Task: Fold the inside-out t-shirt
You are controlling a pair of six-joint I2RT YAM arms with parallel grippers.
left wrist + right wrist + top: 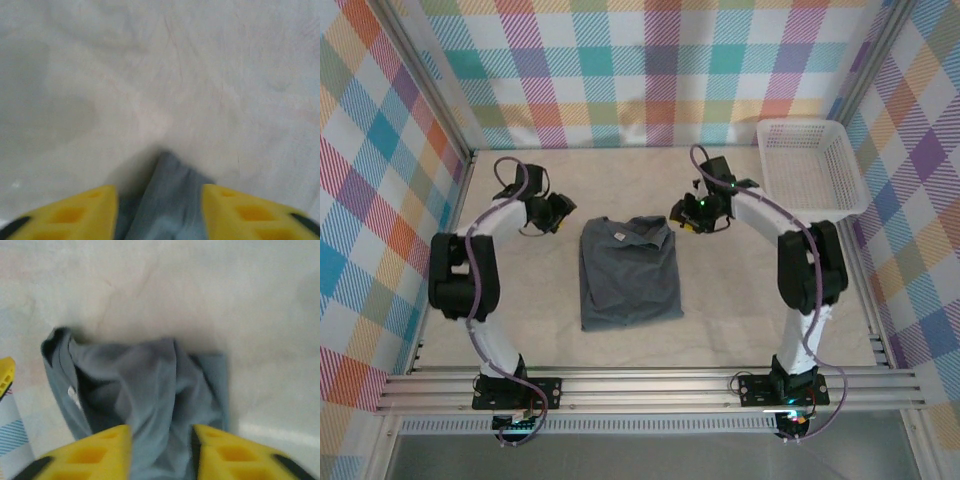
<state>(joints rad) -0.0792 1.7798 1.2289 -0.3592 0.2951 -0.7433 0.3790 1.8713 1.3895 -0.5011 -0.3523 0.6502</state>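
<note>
On the pale beige cloth-covered table (520, 330), ringed by walls of bright pastel checks, two white-and-black arms bend inward toward the work between them.

At the centre left of the overhead view, the left gripper (560, 212) sits low, just beside the upper left corner of the garment. Its wrist camera shows the yellow fingers (75, 215) parted to a middling gap. A point of cloth lies between them without looking pinched, a stance that suggests taking hold more than letting go.

In the middle of the frame lies the plain slate blue-grey inside-out t-shirt (630, 275). It is already gathered into a rough upright rectangle, sleeves tucked away. A small white neck tag (618, 236) shows near the top edge, which fits a shirt with its inner face out. The top edge is rumpled, while the sides and bottom run fairly straight.

At the centre right, the right gripper (685, 216) hangs at the shirt's upper right corner. Its own camera shows the fingers (90, 452) rather narrowly apart, straddling a raised ridge of bunched cloth. Whether they are touching that ridge cannot be told. Each gripper hangs near one top corner, probably so that both ends of the fold come down together.

In the upper right corner stands a white plastic mesh basket (810, 165), well apart from the shirt. The fold looks close to finished, and only the crumpled top edge might want smoothing.
</note>
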